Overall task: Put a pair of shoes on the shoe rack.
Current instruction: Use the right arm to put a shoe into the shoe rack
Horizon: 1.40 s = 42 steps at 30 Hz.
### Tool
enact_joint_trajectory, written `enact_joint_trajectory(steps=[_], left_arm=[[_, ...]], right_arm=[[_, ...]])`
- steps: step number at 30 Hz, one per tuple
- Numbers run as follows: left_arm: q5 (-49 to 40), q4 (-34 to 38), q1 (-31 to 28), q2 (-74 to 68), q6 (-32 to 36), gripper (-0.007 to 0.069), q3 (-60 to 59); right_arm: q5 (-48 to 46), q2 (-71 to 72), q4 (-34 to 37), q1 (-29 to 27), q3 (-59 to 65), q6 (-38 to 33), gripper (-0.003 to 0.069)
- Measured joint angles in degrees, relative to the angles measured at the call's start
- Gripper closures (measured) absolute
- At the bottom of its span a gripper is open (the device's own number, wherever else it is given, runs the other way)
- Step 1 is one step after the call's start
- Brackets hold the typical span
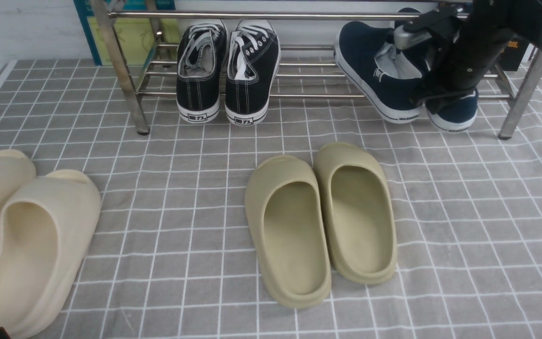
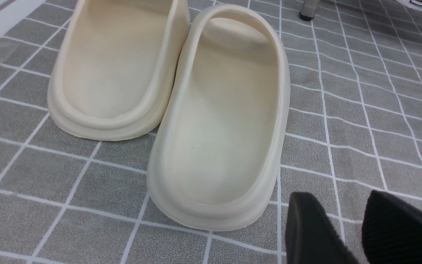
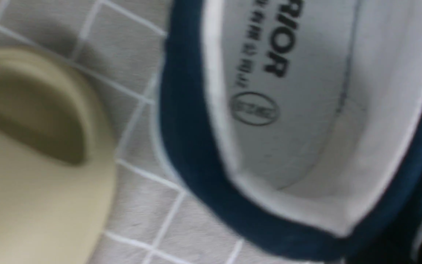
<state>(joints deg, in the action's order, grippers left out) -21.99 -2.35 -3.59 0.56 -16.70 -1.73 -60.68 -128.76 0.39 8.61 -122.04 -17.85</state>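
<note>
Front view: right gripper (image 1: 428, 96) clamps pair of shoes (image 1: 370, 75) on shoe rack (image 1: 299, 15). Left wrist view alone: left gripper (image 2: 341, 209) agape, empty.

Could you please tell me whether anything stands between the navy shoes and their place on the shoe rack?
Nothing visible does. The navy shoes already lie over the right end of the shoe rack; the black sneakers sit apart to the left, with bare bars between.
</note>
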Motion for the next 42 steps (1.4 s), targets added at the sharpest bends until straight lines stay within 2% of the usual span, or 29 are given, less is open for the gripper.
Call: enact_joint_trajectory(steps=[10, 13, 15, 16, 17, 19, 22, 26, 30, 31, 32, 34, 35, 36, 37, 38, 39, 42], left_arm=[[0.0, 0.0, 0.0, 0.0, 0.0, 0.0387, 0.0], [0.0, 0.0, 0.0, 0.0, 0.0, 0.0387, 0.0], [0.0, 0.0, 0.0, 0.0, 0.0, 0.0387, 0.0], [0.0, 0.0, 0.0, 0.0, 0.0, 0.0387, 0.0], [0.0, 0.0, 0.0, 0.0, 0.0, 0.0387, 0.0], [0.0, 0.0, 0.0, 0.0, 0.0, 0.0387, 0.0], [0.0, 0.0, 0.0, 0.0, 0.0, 0.0387, 0.0], [0.0, 0.0, 0.0, 0.0, 0.0, 0.0386, 0.0], [0.0, 0.0, 0.0, 0.0, 0.0, 0.0386, 0.0], [0.0, 0.0, 0.0, 0.0, 0.0, 0.0387, 0.0], [0.0, 0.0, 0.0, 0.0, 0.0, 0.0387, 0.0], [0.0, 0.0, 0.0, 0.0, 0.0, 0.0387, 0.0], [0.0, 0.0, 0.0, 0.0, 0.0, 0.0387, 0.0], [0.0, 0.0, 0.0, 0.0, 0.0, 0.0387, 0.0], [0.0, 0.0, 0.0, 0.0, 0.0, 0.0387, 0.0], [0.0, 0.0, 0.0, 0.0, 0.0, 0.0387, 0.0], [0.0, 0.0, 0.0, 0.0, 0.0, 0.0387, 0.0], [0.0, 0.0, 0.0, 0.0, 0.0, 0.0386, 0.0]], right_arm=[[1.84, 0.0, -0.72, -0.08, 0.0, -0.51, 0.0622], [2.94, 0.0, -0.72, -0.08, 0.0, -0.51, 0.0594], [3.52, 0.0, -0.72, -0.08, -0.02, 0.17, 0.0529], [3.49, 0.0, -0.72, -0.08, -0.08, 0.42, 0.0522], [3.53, 0.12, -0.77, -0.08, -0.09, 1.3, 0.0463], [2.96, 0.43, -0.77, -0.08, -0.34, 1.9, 0.04], [-2.15, 3.14, -0.77, -0.08, -0.47, 3.2, 0.0259], [-7.11, 6.09, -0.78, -0.08, -0.54, 3.31, 0.0206], [-9.99, 9.11, -2.0, -0.99, 0.44, 4.23, 0.0239], [-10.09, 10.61, -2.12, -2.0, 1.9, 4.66, 0.0287], [-10.17, 10.95, -2.18, -2.14, 2.34, 4.82, 0.0302], [-10.35, 12.67, -2.11, -4.0, 5.69, 5.78, 0.042], [-10.41, 12.81, -2.1, -4.11, 6.24, 5.77, 0.0441], [-10.54, 13.03, -1.8, -4.9, 8.33, 5.85, 0.0524], [-10.54, 13.03, -1.7, -4.98, 8.33, 5.91, 0.0524], [-10.47, 13.03, -1.2, -5.37, 10.59, 6.04, 0.0603], [-10.31, 12.9, -0.78, -5.44, 12.03, 6.09, 0.0641], [-6.71, 12.11, 0.11, -5.5, 14.59, 6.09, 0.0662]])
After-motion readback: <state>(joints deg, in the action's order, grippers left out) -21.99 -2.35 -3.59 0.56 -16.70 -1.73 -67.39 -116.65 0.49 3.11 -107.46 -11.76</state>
